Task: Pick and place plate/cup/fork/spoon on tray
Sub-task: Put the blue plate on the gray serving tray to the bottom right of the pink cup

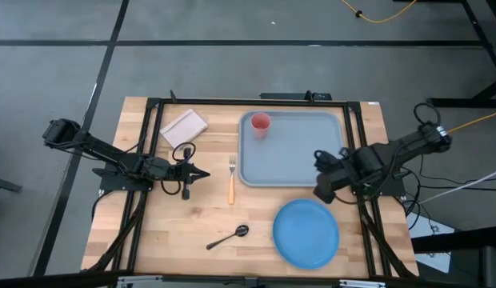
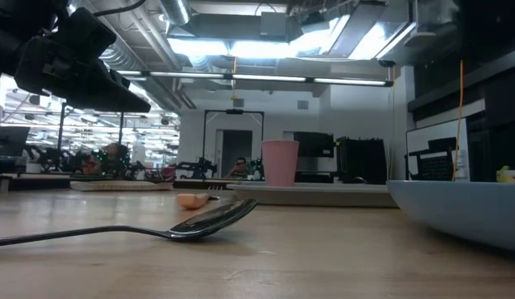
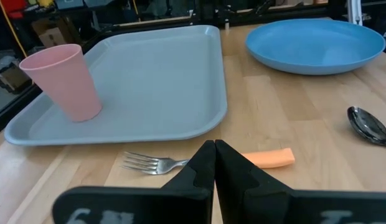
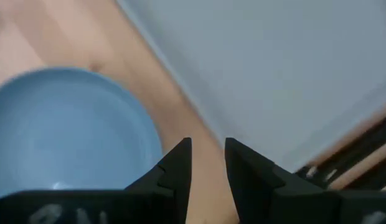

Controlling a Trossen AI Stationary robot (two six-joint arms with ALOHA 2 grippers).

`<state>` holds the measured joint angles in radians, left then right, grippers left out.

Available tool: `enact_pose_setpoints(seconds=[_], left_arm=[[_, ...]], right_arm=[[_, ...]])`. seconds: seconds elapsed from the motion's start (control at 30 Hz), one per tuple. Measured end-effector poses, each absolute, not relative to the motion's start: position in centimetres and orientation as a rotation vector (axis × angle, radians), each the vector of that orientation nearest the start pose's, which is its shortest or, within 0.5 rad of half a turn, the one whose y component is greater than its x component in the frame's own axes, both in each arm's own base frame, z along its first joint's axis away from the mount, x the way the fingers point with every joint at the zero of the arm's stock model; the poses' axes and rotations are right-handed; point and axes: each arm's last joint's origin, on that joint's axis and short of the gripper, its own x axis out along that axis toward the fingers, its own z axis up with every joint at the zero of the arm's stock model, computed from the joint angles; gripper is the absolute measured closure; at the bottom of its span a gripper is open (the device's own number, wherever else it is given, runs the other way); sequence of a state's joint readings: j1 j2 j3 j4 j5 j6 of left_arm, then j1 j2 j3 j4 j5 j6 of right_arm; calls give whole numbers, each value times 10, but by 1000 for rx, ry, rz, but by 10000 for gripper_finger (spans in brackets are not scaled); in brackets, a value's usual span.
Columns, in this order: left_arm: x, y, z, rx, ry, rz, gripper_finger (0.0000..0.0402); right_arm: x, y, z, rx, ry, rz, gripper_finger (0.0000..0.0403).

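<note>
Right tool (image 1: pixel 322 192), fingers narrowly apart, empty, above surface (image 1: pixel 192 224) between tray (image 1: pixel 292 160) and plate (image 1: pixel 306 233). Left tool (image 1: pixel 202 174) closed, near fork (image 1: pixel 231 178). Cup (image 1: pixel 260 123) on tray.

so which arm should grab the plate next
Right. The right tool hangs by the tray's near right corner, well above the gap between tray and plate, fingers slightly apart. The left tool is shut, across the fork from the plate and farther from it.
</note>
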<state>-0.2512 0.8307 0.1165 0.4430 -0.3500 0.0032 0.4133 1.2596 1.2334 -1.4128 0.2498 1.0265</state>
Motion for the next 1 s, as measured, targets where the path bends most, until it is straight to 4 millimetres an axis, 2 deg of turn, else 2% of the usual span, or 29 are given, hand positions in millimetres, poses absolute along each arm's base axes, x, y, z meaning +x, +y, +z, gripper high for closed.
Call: enact_pose_setpoints(seconds=[0.13,0.3,0.5,0.67,1.0], left_arm=[[155,-30,158,84,259,98,401],[155,-30,158,85,259,98,401],[155,-30,158,72,258,99,401],[156,-30,161,53,225,101,401],[156,-30,161,53,224,100,401]], right_arm=[[169,76,279,571,1199,-520,302],[158,81,232,668,1256,-497,302],[155,85,184,802,1296,-418,302],[152,84,165,843,1284,-393,302],[151,83,163,868,1285,-420,302]])
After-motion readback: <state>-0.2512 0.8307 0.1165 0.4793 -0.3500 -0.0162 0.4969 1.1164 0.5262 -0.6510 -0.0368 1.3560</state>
